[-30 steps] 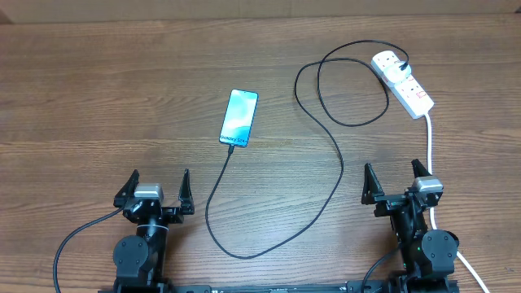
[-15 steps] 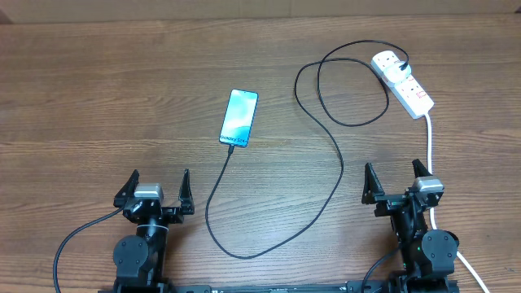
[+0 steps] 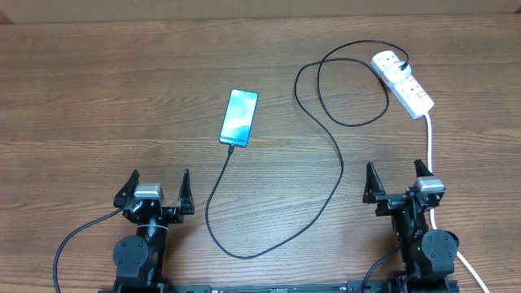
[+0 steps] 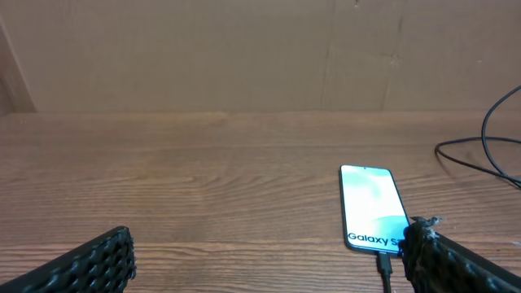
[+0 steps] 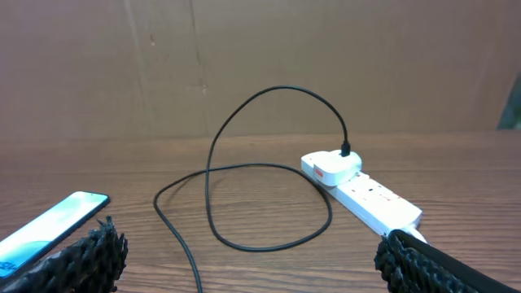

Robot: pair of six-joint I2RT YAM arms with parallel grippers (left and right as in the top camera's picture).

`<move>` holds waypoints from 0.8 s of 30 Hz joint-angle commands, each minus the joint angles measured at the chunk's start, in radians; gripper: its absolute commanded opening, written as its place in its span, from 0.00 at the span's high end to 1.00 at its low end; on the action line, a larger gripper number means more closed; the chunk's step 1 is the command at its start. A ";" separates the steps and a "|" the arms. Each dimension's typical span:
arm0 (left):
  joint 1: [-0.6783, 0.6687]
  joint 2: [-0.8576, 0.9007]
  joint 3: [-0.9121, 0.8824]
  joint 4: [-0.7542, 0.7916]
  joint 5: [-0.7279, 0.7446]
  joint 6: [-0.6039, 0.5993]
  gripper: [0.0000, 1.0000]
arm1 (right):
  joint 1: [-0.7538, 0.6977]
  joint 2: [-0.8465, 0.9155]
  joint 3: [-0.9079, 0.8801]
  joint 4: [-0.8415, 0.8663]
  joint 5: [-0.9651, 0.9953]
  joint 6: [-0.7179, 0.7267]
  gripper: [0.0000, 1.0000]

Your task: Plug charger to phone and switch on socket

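Handling: judged cable point(image 3: 338, 163) light and limp, best pinched at stiff connector point(image 3: 232, 147), seemingly already seated in phone point(image 3: 239, 117), ahead and to right of left claw point(image 3: 159, 177). Judged socket point(image 3: 404, 84), far ahead of right claw point(image 3: 393, 169), light, apt to slide under a push. Saw both claws spread, empty.

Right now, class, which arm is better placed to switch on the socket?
Probably right. The right pincer sits open with the socket ahead on its own side; the left pincer is far across, nearer the phone.
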 commanded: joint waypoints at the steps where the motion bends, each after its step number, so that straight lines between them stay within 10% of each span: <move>1: 0.006 -0.011 -0.004 0.002 -0.002 -0.014 0.00 | -0.005 -0.008 -0.010 0.004 0.017 -0.020 0.00; 24: 0.006 -0.011 -0.004 0.002 -0.002 -0.014 0.00 | -0.005 -0.008 -0.010 0.005 0.020 -0.072 0.00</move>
